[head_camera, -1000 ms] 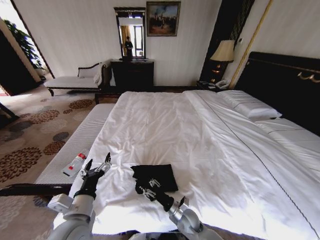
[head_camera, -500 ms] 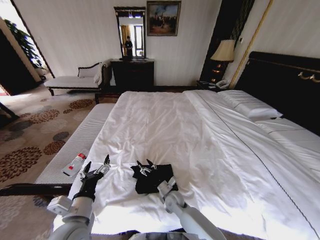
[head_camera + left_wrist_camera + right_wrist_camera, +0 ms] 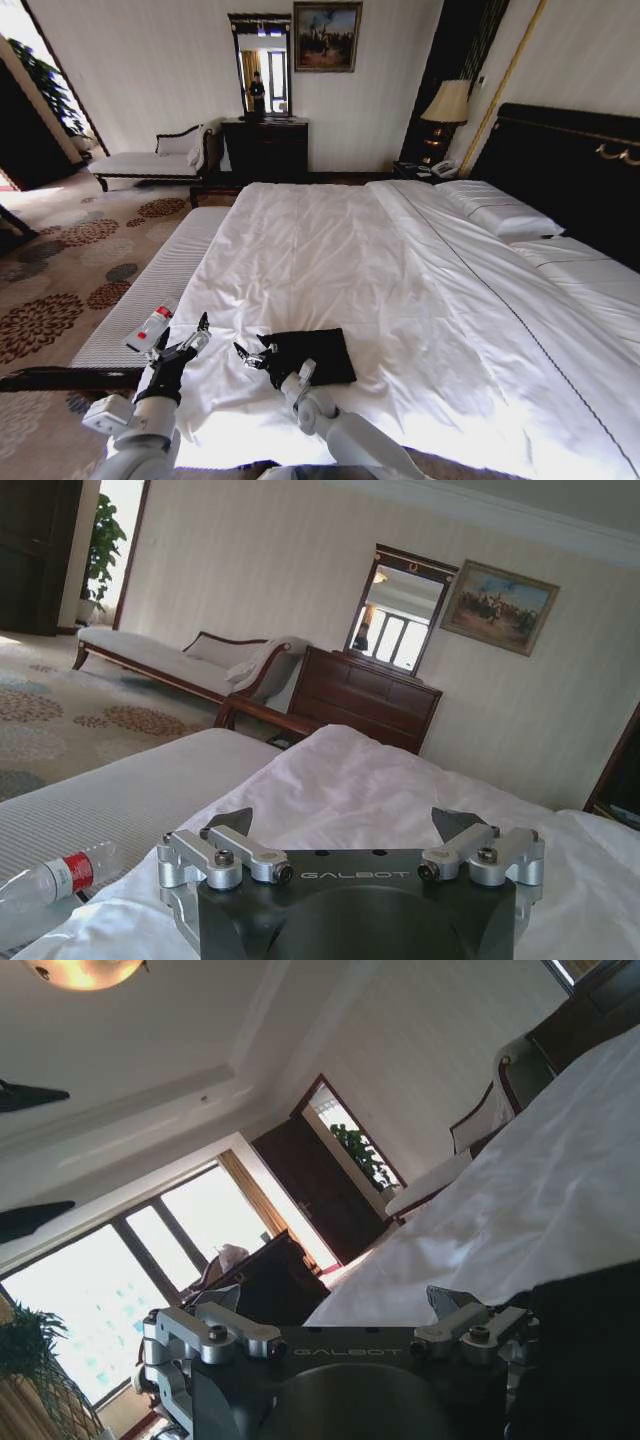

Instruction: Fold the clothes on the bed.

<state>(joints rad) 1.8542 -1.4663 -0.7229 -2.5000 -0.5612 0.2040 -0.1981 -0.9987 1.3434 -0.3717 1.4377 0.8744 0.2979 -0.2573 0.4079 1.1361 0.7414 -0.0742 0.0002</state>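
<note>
Since half a second ago, the right hand [image 3: 252,353] is swinging off the top of the clothes [image 3: 312,355] toward their left edge, its fingers spread wide and gripping nothing. That black T-shirt is lying as a folded rectangle on the white duvet [image 3: 400,290] near the foot of the bed [image 3: 560,170]. Left of it, the left hand [image 3: 183,344] is hovering released at the duvet's edge, just beside a plastic bottle [image 3: 150,328] that is lying on the cushioned bench [image 3: 170,270] alongside the bed.
</note>
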